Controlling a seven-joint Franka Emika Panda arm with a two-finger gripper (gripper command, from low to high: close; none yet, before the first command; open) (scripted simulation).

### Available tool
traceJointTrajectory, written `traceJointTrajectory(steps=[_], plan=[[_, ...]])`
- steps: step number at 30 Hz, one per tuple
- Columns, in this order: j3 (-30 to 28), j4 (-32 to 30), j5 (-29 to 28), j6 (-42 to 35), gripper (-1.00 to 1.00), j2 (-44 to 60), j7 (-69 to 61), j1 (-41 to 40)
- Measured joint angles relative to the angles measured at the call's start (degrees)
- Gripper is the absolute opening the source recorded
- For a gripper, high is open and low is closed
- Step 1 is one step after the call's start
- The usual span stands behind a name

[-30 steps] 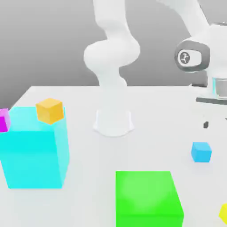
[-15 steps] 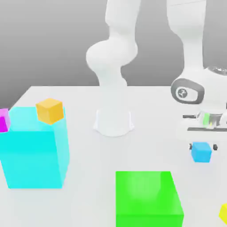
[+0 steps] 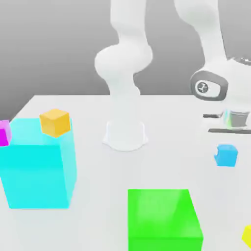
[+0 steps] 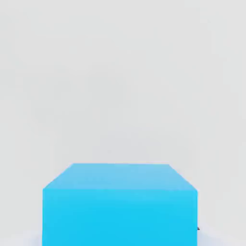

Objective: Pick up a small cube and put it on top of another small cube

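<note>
The small sky-blue cube [image 3: 226, 155] hangs slightly tilted just above the table at the exterior view's right, directly under my white hand. My gripper [image 3: 226, 148] is shut on it. In the hand view the same cube [image 4: 120, 204] sits close to the camera, with a dark finger edge beside it and pale table beyond. A small orange cube [image 3: 55, 121] rests on top of the large cyan block [image 3: 39, 169] at the exterior view's left.
A small magenta cube [image 3: 3, 132] sits at the cyan block's left edge. A big green block [image 3: 164, 219] stands at the front centre, and a small yellow cube [image 3: 247, 236] lies at the front right. The arm's white base [image 3: 125, 135] stands mid-table.
My hand came down over the sky-blue cube, closed around it, and has now risen. The cube has come up off the table with it and shifted slightly right.
</note>
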Motion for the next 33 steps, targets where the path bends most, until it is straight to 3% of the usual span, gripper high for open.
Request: traceJointTrajectory(steps=[9,19,22,24,25,33], plan=[[-12.0,10.4,-4.8,-18.0,-1.00,-9.5,11.5,-19.5],[-24.8,17.3,-9.4,-33.2,-1.00,-18.2,21.5,-37.6],[-29.3,19.0,-10.0,-35.6,-1.00,-18.6,23.9,-43.1],[-33.5,19.1,-9.2,-33.0,-1.00,-15.8,24.5,-46.3],[-34.7,18.8,-8.9,-31.8,1.00,-14.8,24.5,-47.0],[-35.1,20.4,-9.0,-33.7,1.00,-15.2,25.0,-47.7]])
